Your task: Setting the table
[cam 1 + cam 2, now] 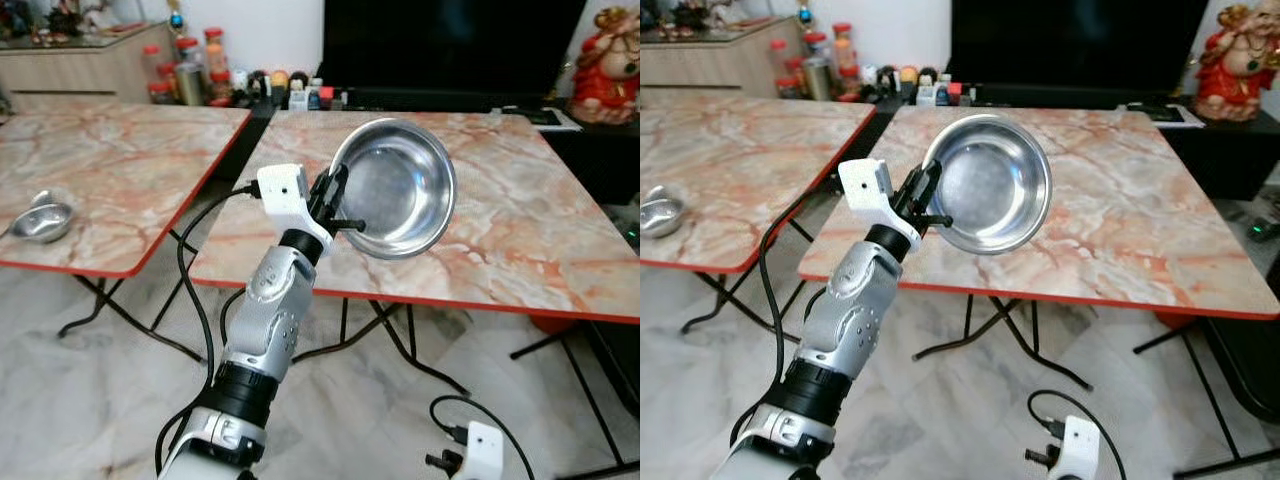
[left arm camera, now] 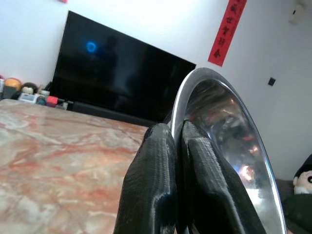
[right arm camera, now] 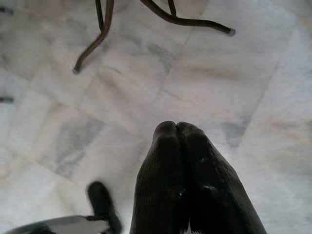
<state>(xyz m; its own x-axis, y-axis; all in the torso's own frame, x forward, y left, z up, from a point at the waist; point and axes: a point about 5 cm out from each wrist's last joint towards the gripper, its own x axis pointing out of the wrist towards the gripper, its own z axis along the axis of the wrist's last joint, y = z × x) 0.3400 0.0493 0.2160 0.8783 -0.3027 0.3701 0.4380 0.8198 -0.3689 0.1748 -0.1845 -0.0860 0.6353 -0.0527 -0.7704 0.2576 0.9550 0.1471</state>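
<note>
A steel bowl [image 1: 398, 188] hangs tilted on edge above the near side of the right marble table [image 1: 520, 230], its inside facing me. My left gripper [image 1: 335, 215] is shut on the bowl's left rim; in the left wrist view the fingers [image 2: 156, 190] pinch the rim of the bowl [image 2: 229, 131]. A second, smaller steel bowl [image 1: 40, 222] rests on the left marble table [image 1: 130, 170]. My right gripper [image 3: 178, 129] hangs low over the floor with its fingers pressed together and nothing between them.
Both folding tables have red edges and a gap between them. Jars and bottles [image 1: 185, 70] stand behind the tables, beside a dark TV [image 1: 450, 45]. A red figurine [image 1: 605, 65] sits at the far right. Table legs [image 3: 102, 34] cross the marble floor.
</note>
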